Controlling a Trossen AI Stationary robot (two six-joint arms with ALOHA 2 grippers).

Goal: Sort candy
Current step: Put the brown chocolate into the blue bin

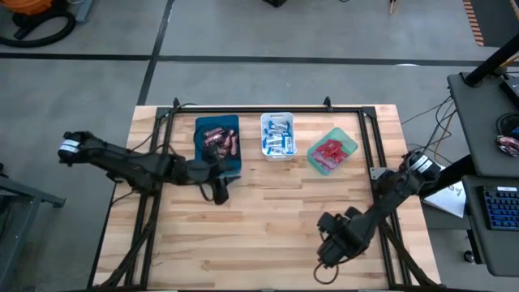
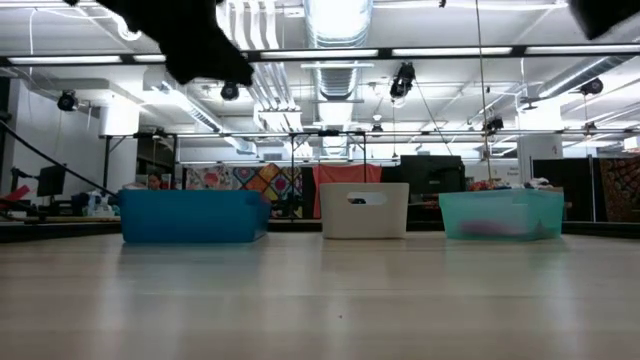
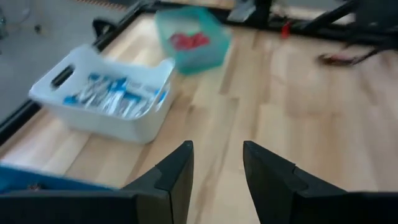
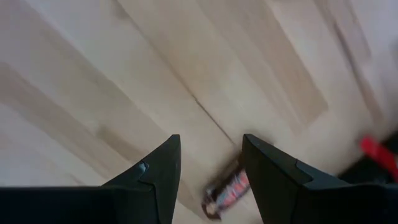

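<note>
High view: wooden desk with three trays along the far edge, blue tray holding dark brown-red candy, white tray holding blue-and-white bars, green tray holding red packets. Left gripper sits just in front of the blue tray's near edge, nothing seen in it. Right gripper is near the desk's front right, well apart from all trays. Low view: blue tray, white tray and green tray stand in a row on the desk; a dark arm part shows at upper left, jaws at its lower right tip. Left wrist view: left gripper has its jaws apart and released, bare wood between them; white tray with blue-and-white bars and green tray with red packets lie ahead, blue tray corner beside one finger. Right wrist view: right gripper has jaws apart, released; one dark brown-red bar lies on the desk in the gap, close against one finger, not gripped; contact cannot be told. A red object shows at the picture's edge, blurred.
</note>
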